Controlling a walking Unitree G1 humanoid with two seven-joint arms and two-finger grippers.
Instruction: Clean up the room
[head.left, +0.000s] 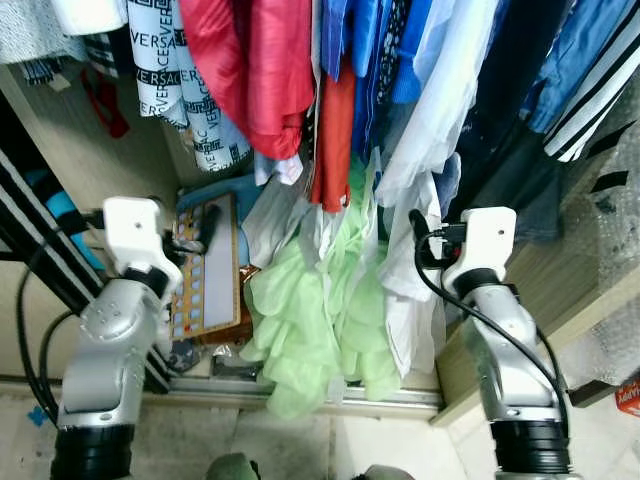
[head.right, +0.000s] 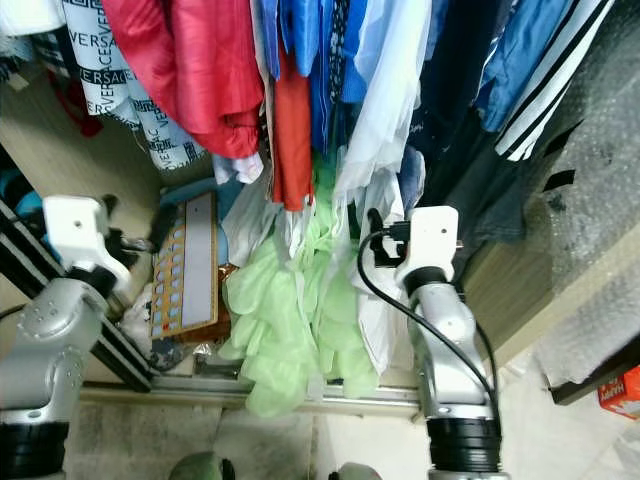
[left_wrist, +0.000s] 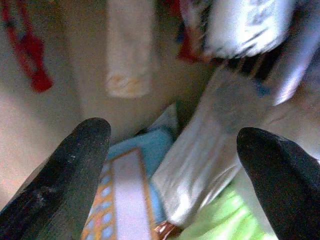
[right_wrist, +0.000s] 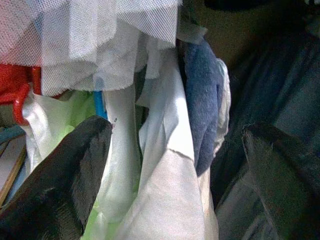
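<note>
I face an open wardrobe packed with hanging clothes: red garments (head.left: 250, 70), blue shirts (head.left: 370, 60), a pale green garment (head.left: 320, 310) reaching down to the floor rail, and a white garment (head.left: 415, 300). My left gripper (left_wrist: 175, 135) is open, held low at the wardrobe's left side above an orange-bordered flat board (head.left: 205, 275). My right gripper (right_wrist: 177, 130) is open, right in front of the white garment (right_wrist: 165, 190) and a blue cloth (right_wrist: 202, 100), with nothing between its fingers.
A black-and-white printed cloth (head.left: 165, 70) hangs at the upper left. The wardrobe's metal floor rail (head.left: 300, 395) runs along the front. Bubble wrap (head.left: 610, 250) covers a wooden unit at the right. A red box (head.left: 628, 397) lies at the lower right.
</note>
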